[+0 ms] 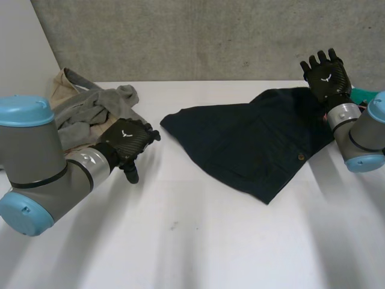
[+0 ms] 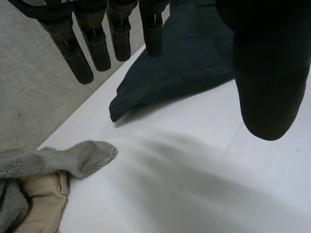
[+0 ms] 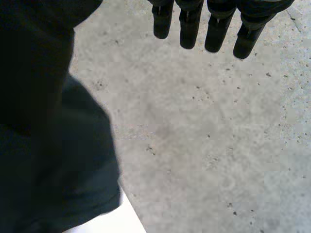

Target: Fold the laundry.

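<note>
Lying flat in the head view, a dark garment (image 1: 252, 141) covers the bench's (image 1: 198, 241) two o'clock area, its far corner beside the right hand (image 1: 325, 75), whose fingers are spread and empty. Left wrist view: the left hand (image 2: 99, 46) hangs straight-fingered, holding nothing, near a clothes pile (image 2: 73, 160). Right wrist view: straight fingers beside the garment.

the garment (image 1: 252, 141) is plain dark navy with one brown button (image 1: 300, 157). the grey cloth (image 1: 102, 108) and the beige cloth (image 1: 59, 84) are plain too. the table (image 1: 180, 241) is white, the wall (image 1: 210, 36) speckled grey.
</note>
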Available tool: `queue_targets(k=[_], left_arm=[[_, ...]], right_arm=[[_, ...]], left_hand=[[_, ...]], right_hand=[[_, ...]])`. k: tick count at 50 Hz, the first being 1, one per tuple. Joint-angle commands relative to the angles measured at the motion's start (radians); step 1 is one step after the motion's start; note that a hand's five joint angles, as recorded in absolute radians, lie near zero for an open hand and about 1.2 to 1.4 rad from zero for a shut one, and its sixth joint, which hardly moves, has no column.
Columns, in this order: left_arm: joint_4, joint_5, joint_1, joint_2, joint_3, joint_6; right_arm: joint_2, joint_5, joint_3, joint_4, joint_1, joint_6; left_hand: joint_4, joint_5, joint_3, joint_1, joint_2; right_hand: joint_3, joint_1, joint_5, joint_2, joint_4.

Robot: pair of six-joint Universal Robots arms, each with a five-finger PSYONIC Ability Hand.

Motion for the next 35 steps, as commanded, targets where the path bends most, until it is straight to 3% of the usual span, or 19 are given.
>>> queue_targets(k=[1, 4, 8, 16, 23, 35], left_arm=[[0.003, 0.000, 0.002, 0.000, 0.006, 0.000], [0.005, 0.000, 0.003, 0.000, 0.010, -0.001], [0.006, 0.000, 0.002, 0.000, 0.015, -0.009], [0.029, 0.000, -0.006, 0.003, 0.035, -0.067], [0.039, -0.002, -0.008, 0.005, 0.041, -0.078], [0.040, -0.002, -0.008, 0.003, 0.039, -0.078]], right_arm=[[-0.293, 0.130, 0.280, 0.092, 0.011, 0.012], [-0.396, 0.263, 0.345, 0.225, 0.057, 0.021], [-0.442, 0.357, 0.392, 0.402, 0.151, 0.109], [-0.456, 0.324, 0.454, 0.654, 0.252, 0.485], [-0.403, 0.307, 0.501, 0.621, 0.332, 0.656], [-0.291, 0.385, 0.501, 0.476, 0.395, 0.657]], left_hand=[[0.025, 0.025, 0.023, 0.017, 0.021], [0.025, 0.025, 0.023, 0.017, 0.021], [0.022, 0.022, 0.020, 0.014, 0.018], [0.022, 0.022, 0.020, 0.014, 0.018], [0.019, 0.019, 0.017, 0.012, 0.015], [0.019, 0.019, 0.017, 0.012, 0.015]], right_hand=[[-0.039, -0.049, -0.044, -0.041, -0.044], [-0.039, -0.049, -0.044, -0.041, -0.044], [-0.039, -0.049, -0.044, -0.041, -0.044], [-0.039, -0.049, -0.044, -0.041, -0.044], [-0.039, -0.049, -0.044, -0.041, -0.044], [0.088, 0.079, 0.084, 0.087, 0.084]])
